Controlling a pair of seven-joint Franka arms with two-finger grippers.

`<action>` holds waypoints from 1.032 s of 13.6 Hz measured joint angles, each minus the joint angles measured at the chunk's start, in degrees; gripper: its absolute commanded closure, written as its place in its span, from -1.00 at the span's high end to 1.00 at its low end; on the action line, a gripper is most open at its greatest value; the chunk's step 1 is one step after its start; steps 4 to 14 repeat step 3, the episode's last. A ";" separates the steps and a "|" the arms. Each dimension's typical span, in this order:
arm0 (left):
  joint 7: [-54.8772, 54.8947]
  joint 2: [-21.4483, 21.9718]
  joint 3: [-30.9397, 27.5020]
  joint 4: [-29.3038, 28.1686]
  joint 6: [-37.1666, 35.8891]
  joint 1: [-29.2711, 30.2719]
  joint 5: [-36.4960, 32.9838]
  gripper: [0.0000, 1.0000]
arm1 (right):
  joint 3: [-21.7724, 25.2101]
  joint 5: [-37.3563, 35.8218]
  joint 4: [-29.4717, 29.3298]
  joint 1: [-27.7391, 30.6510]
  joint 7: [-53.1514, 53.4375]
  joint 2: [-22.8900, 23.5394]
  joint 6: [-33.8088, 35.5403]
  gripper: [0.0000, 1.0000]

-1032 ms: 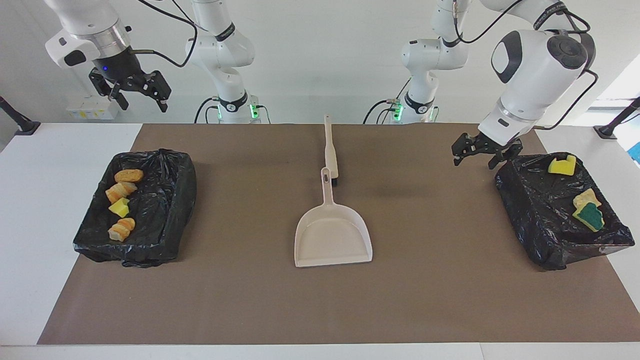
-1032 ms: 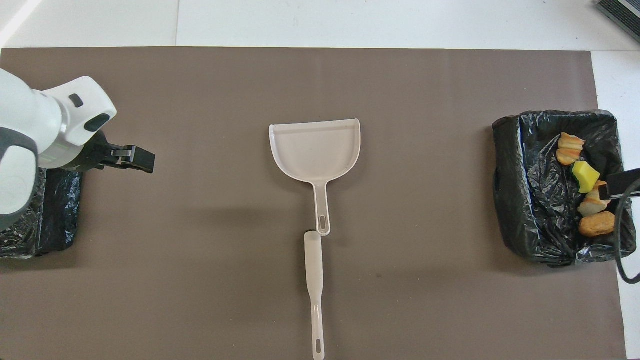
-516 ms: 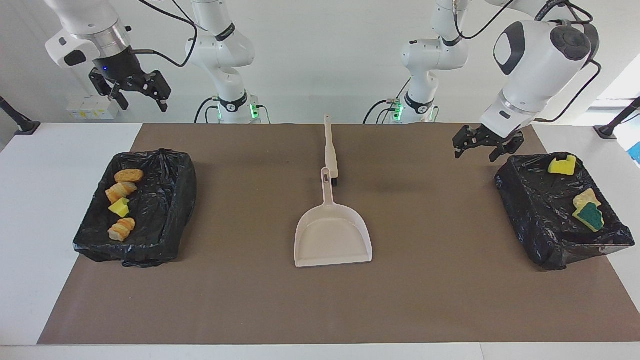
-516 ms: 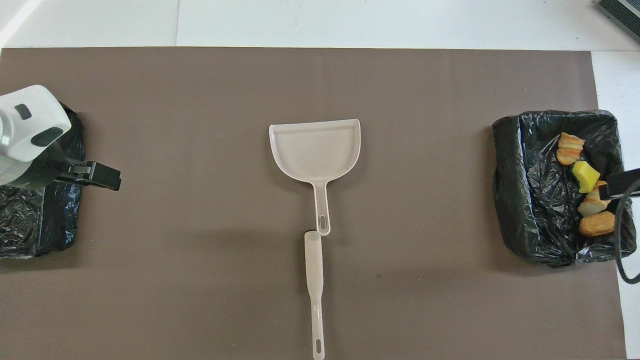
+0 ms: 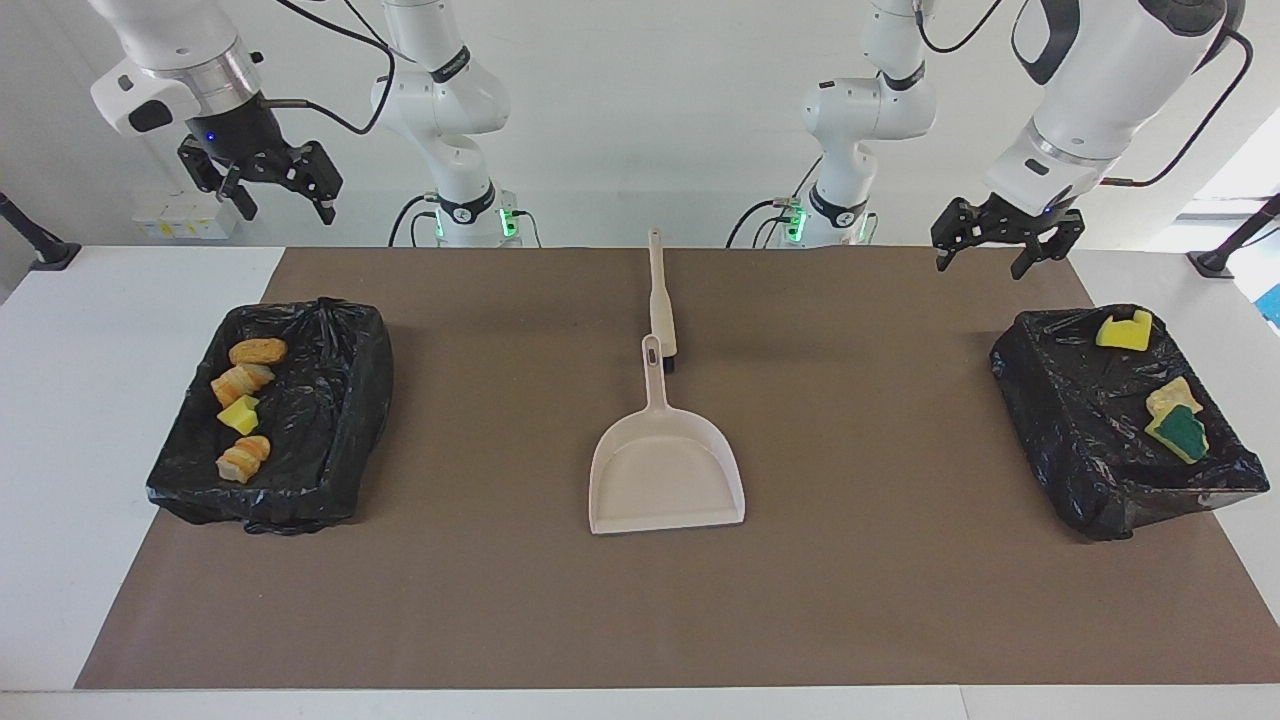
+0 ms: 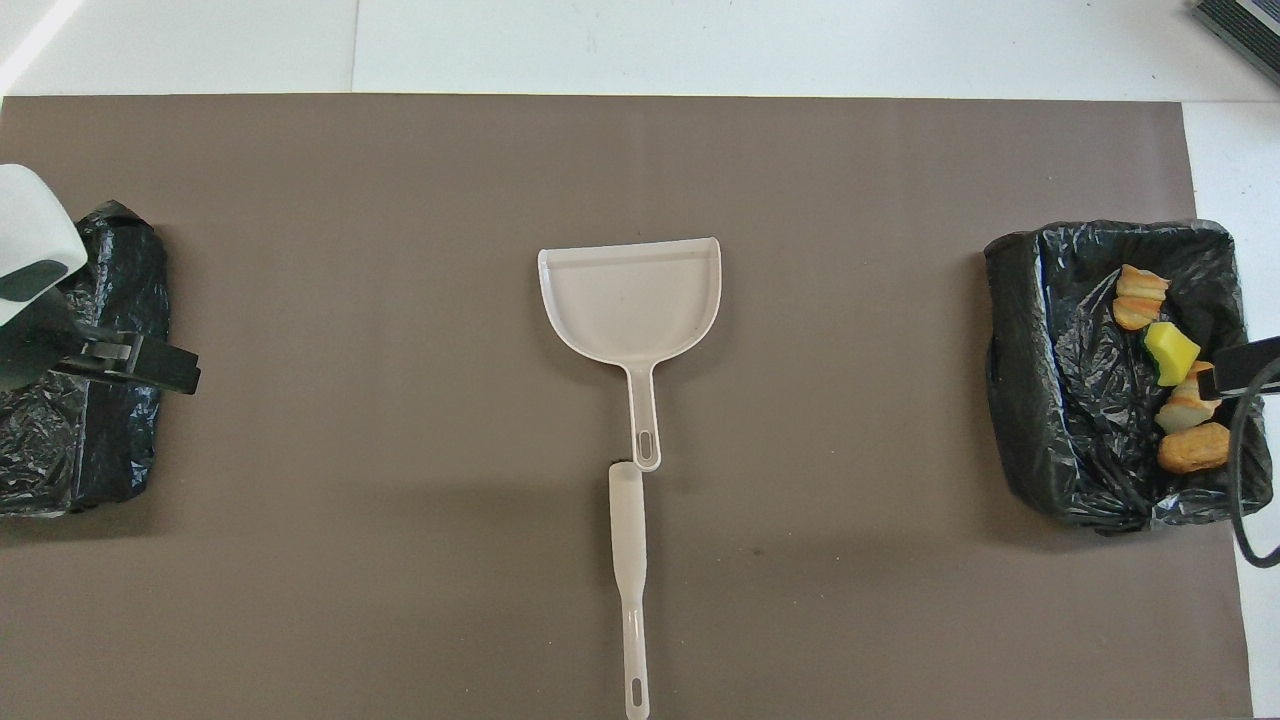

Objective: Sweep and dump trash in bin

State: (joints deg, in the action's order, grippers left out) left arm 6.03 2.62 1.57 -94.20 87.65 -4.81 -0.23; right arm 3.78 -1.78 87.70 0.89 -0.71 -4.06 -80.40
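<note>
All the trash lies in two black-bagged bins. The bin (image 5: 335, 400) (image 6: 1050, 380) at the right arm's end holds bread rolls (image 5: 257, 351) (image 6: 1193, 449) and a yellow sponge block (image 5: 238, 414) (image 6: 1170, 349). In the bin (image 5: 1080, 420) (image 6: 100, 440) at the left arm's end lie a yellow sponge (image 5: 1122, 330), a pale chip (image 5: 1172, 397) and a green-backed sponge (image 5: 1182, 434). My left gripper (image 5: 982, 268) (image 6: 160, 365) hangs open and empty, high over the mat by that bin's corner. The right gripper (image 5: 288, 212) (image 6: 1240, 366) waits open, high above its own bin.
A beige dustpan (image 5: 665, 475) (image 6: 630, 300) lies mid-mat, its mouth away from the robots. The beige brush (image 5: 660, 300) (image 6: 628, 560) lies in line with the pan's handle, nearer the robots. A brown mat (image 5: 900, 560) covers the white table.
The left arm has lifted and drawn back toward the robots, away from its bin's corner. The right arm, dustpan, brush and trash have stayed put.
</note>
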 measured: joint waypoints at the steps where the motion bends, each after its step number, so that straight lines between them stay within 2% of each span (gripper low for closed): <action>1: 0.07 -0.01 0.00 0.00 0.02 0.00 0.00 1.00 | 0.00 0.00 0.00 0.00 0.00 0.00 0.00 1.00; 14: 0.09 -0.01 0.03 0.00 0.29 0.00 0.00 1.00 | 0.00 0.00 0.00 0.00 0.00 0.00 0.00 1.00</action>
